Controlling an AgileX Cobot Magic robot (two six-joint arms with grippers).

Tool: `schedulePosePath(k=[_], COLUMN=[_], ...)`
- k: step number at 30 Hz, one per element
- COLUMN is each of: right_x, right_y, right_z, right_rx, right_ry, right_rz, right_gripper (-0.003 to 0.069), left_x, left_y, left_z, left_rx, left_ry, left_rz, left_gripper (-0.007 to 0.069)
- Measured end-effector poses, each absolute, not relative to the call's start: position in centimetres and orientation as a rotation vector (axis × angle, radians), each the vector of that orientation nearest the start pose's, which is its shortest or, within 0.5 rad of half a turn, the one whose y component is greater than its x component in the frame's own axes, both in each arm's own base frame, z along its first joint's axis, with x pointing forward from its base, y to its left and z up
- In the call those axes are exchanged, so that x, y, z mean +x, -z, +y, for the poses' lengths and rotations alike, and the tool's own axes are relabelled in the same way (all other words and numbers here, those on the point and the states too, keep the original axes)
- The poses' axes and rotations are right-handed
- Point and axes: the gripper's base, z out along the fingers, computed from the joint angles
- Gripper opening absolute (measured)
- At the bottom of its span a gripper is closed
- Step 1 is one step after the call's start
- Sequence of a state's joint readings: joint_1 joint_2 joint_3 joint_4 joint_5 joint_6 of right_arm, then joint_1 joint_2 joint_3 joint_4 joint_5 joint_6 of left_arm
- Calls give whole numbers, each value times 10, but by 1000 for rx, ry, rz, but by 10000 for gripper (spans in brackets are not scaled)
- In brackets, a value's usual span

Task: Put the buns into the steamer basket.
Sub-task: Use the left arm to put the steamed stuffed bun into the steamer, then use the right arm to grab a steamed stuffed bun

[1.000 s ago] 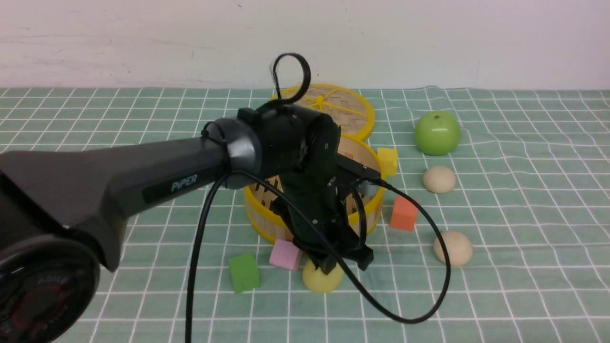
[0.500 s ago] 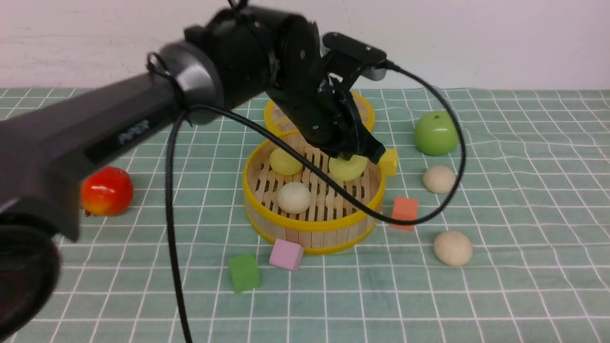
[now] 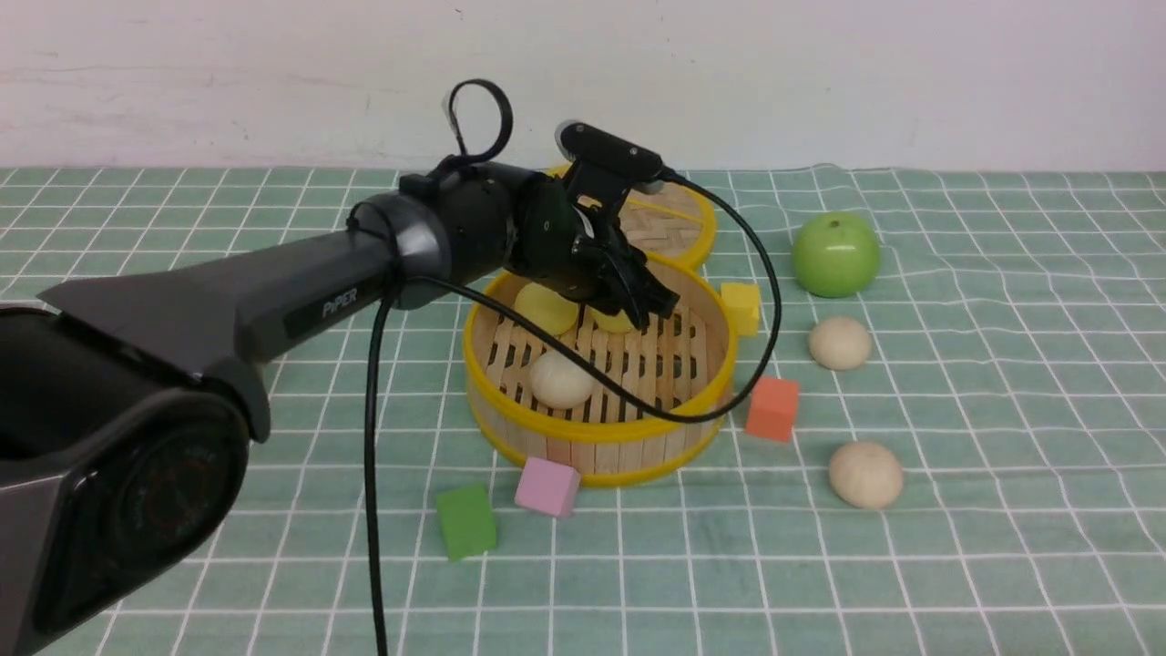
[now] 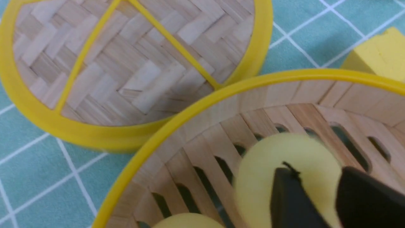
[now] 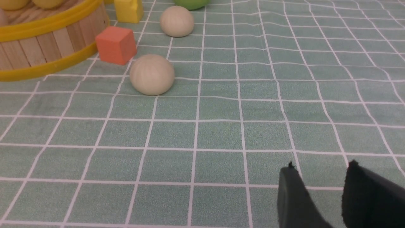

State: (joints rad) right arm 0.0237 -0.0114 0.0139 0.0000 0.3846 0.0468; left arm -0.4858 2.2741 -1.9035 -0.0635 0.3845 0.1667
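Observation:
The steamer basket (image 3: 601,428) stands mid-table and holds three buns: a pale yellow one (image 3: 545,308), a cream one (image 3: 560,379) and a second pale yellow one (image 3: 608,321). My left gripper (image 3: 651,310) hangs low inside the basket, just over that second yellow bun (image 4: 262,177). Its jaws stand apart, and the bun lies on the slats beneath them, reaching out past one finger. Two beige buns (image 3: 839,343) (image 3: 865,474) rest on the cloth to the right. My right gripper (image 5: 321,166) is open over bare cloth, well short of the nearer beige bun (image 5: 152,74).
The woven lid (image 3: 679,228) lies behind the basket. A green apple (image 3: 835,255) sits at back right. A yellow cube (image 3: 741,308) and an orange cube (image 3: 772,409) flank the basket's right side; pink (image 3: 547,486) and green (image 3: 465,521) cubes lie in front.
My left arm lifted the yellow bun off the cloth in front of the basket, carried it over the rim and lowered it inside. Its jaws have parted. The right arm stayed put.

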Motion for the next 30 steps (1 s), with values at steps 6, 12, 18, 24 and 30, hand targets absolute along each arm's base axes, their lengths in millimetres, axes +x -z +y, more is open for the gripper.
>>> schedulePosePath(k=[6, 12, 18, 24, 30], right_x=[52, 52, 52, 52, 52], right_y=[-175, -175, -175, -175, -175], right_z=[1, 1, 1, 1, 1], right_rx=[22, 22, 22, 22, 22], right_ry=[-49, -49, -49, -49, -49], right_rz=[1871, 1871, 1871, 1871, 1871], right_gripper=[240, 240, 240, 240, 240], left_x=[460, 410, 301, 211, 135], left_y=[-221, -321, -428, -411, -353], left_z=[-249, -245, -199, -144, -88], left_rx=[687, 692, 651, 532, 407], left_ry=[236, 298, 419, 522, 532], left_rz=[2182, 2145, 2003, 1918, 1698], left_gripper=[419, 290, -14, -14, -14])
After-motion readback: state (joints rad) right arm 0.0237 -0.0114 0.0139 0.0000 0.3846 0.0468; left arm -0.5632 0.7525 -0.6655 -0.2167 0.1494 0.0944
